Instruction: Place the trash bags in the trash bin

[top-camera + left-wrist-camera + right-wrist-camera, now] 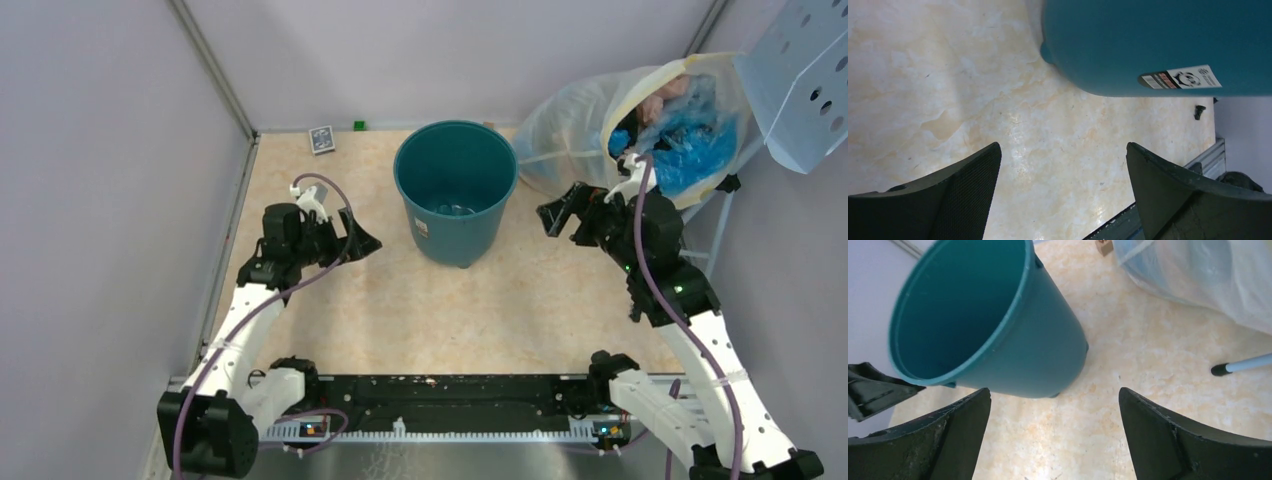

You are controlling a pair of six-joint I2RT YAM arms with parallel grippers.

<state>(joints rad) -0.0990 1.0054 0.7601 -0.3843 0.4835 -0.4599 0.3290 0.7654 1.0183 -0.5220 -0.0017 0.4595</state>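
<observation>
The teal trash bin point(458, 228) stands upright at the back middle of the table, its mouth open. The white label shows on the bin's side point(1148, 40) in the left wrist view. Trash bags are in view at the back right. My left gripper point(362, 238) hovers to the left of the bin, open, with only bare tabletop between its fingers point(1063, 150). My right gripper point(560, 205) is to the right of the bin, open and holding nothing point(1054, 392). The right wrist view looks at the bin's wall point(1043, 350), with the left gripper's tip point(873, 390) beyond it.
A large translucent sack point(590, 125) with blue and pink contents leans at the back right, under a perforated panel point(800, 80). A small card box point(321, 138) and a green cube point(359, 125) lie by the back wall. A thin rod point(1243, 366) rests right of the bin.
</observation>
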